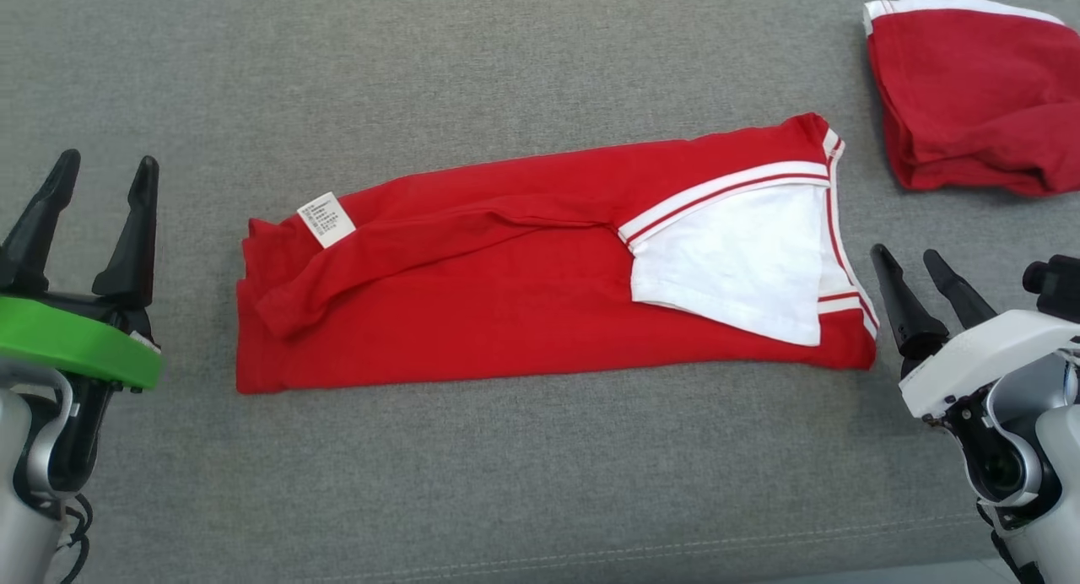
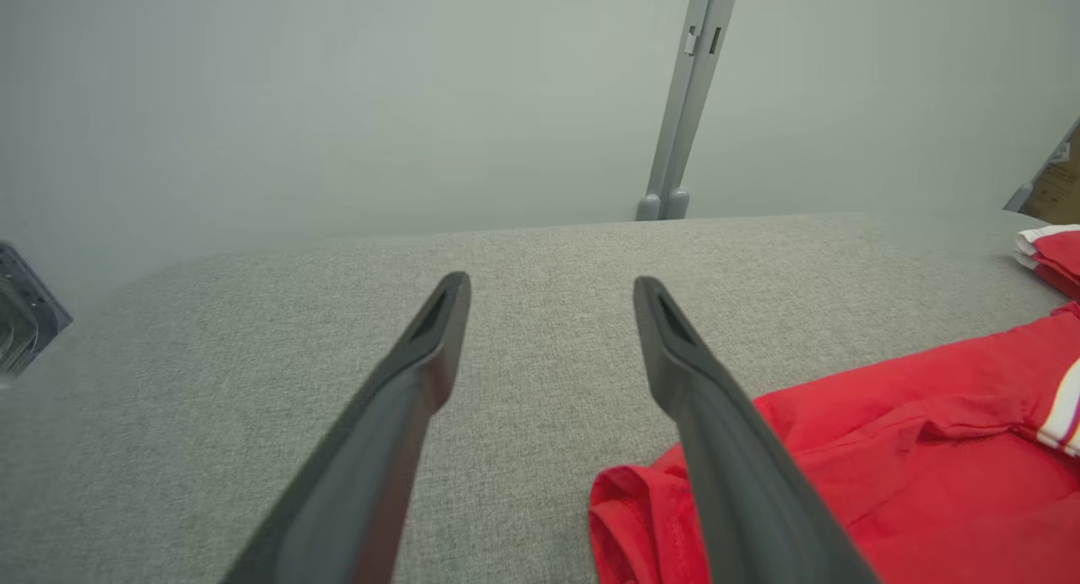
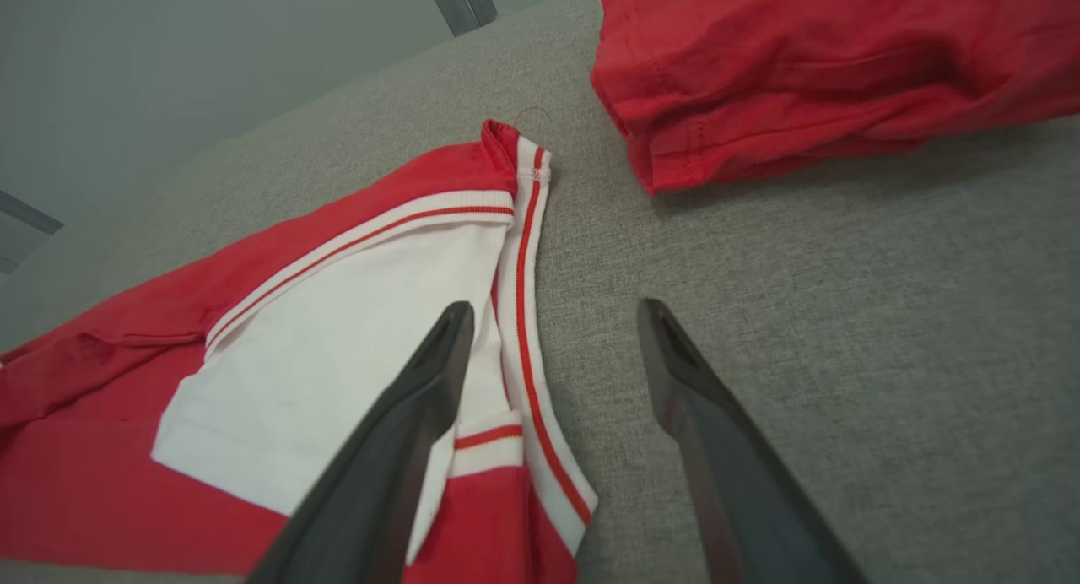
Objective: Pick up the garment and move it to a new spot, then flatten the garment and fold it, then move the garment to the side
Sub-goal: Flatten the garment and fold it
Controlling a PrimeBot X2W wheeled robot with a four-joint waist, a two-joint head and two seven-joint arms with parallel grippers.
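The garment (image 1: 523, 289) is a red shirt with a white panel and red-and-white striped trim, folded into a long band across the grey fabric surface (image 1: 506, 483), white care label near its left end. My left gripper (image 1: 105, 175) stands open just left of the shirt's left end, holding nothing; in the left wrist view its fingers (image 2: 742, 449) spread over the grey cloth with the red garment (image 2: 886, 449) at the right. My right gripper (image 1: 911, 259) is open beside the shirt's right end; in the right wrist view the striped trim of the garment (image 3: 354, 331) lies by the left finger (image 3: 405, 432).
A second red garment (image 1: 979, 94) with white trim lies bunched at the back right, also seen as a folded red pile (image 3: 827, 69) in the right wrist view. A grey post (image 2: 688, 103) rises behind the surface's far edge against a pale wall.
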